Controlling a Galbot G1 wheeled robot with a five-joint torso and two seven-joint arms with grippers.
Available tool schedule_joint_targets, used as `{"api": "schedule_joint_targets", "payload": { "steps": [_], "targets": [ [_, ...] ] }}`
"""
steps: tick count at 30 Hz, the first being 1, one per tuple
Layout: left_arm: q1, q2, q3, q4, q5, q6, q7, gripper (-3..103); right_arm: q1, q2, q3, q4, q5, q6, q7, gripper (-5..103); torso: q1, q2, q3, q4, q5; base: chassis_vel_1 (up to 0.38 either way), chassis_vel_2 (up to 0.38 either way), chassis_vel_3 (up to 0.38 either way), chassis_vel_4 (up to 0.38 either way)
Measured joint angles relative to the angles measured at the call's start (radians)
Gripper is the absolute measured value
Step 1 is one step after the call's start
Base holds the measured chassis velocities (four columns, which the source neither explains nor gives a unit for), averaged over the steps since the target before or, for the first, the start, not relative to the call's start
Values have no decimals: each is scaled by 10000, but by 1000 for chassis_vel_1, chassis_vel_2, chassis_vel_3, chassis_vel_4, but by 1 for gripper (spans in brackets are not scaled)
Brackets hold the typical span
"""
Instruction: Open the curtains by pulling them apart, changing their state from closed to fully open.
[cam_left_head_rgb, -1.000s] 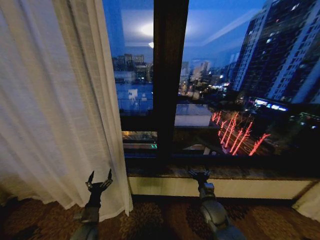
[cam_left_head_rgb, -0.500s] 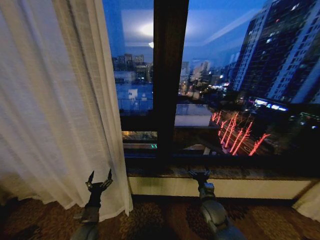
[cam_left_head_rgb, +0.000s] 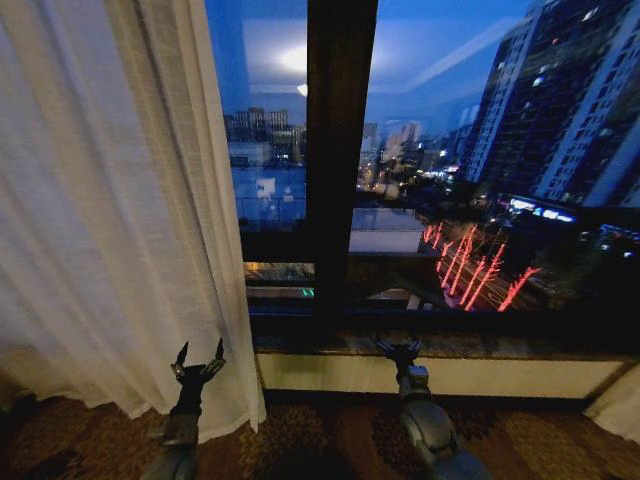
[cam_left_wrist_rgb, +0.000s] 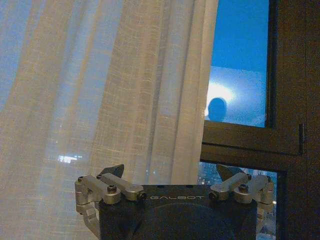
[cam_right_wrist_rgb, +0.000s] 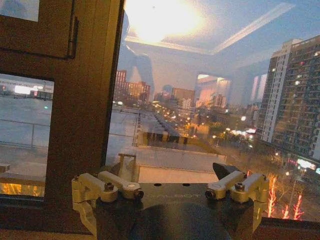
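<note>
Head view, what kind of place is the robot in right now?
Probably a high-floor room in a hotel or apartment, at dusk or night. A tall dark-framed window looks down on lit city towers, a sheer curtain hangs to the floor at the left, and patterned carpet lies underfoot.

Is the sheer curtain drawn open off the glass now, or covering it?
Open: the sheer curtain hangs gathered at the left, and the window beside it is bare.

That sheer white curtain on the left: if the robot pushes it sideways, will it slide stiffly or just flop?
Probably flop: the curtain hangs in soft pleats. It looks light, since window light shows through it. It may slip through the open left gripper.
</note>
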Motion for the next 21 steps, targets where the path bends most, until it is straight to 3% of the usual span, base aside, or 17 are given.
{"api": "schedule_joint_targets", "payload": {
  "steps": [8, 11, 14, 15, 17, 21],
  "targets": [
    [-12, 0, 1, 0, 0, 43, -1, 100, 0, 0, 0, 0, 0, 0, 0, 100, 0, 0, 0, 0, 0, 0, 0, 0, 0],
    [-114, 6, 54, -69, 22, 411, -71, 100, 0, 0, 0, 0, 0, 0, 0, 100, -1, 0, 0, 1, 0, 0, 0, 0, 0],
    [-398, 29, 204, -283, 104, 1357, -300, 100, 0, 0, 0, 0, 0, 0, 0, 100, 0, 0, 0, 0, 0, 0, 0, 0, 0],
    [-398, 29, 204, -283, 104, 1357, -300, 100, 0, 0, 0, 0, 0, 0, 0, 100, 0, 0, 0, 0, 0, 0, 0, 0, 0],
    [-639, 51, 334, -462, 172, 2172, -496, 100, 0, 0, 0, 0, 0, 0, 0, 100, 0, 0, 0, 0, 1, 0, 0, 0, 0],
    [-895, 74, 475, -657, 243, 3057, -702, 100, 0, 0, 0, 0, 0, 0, 0, 100, 0, 0, 0, -1, 0, 0, 0, 0, 0]
  ]
}}
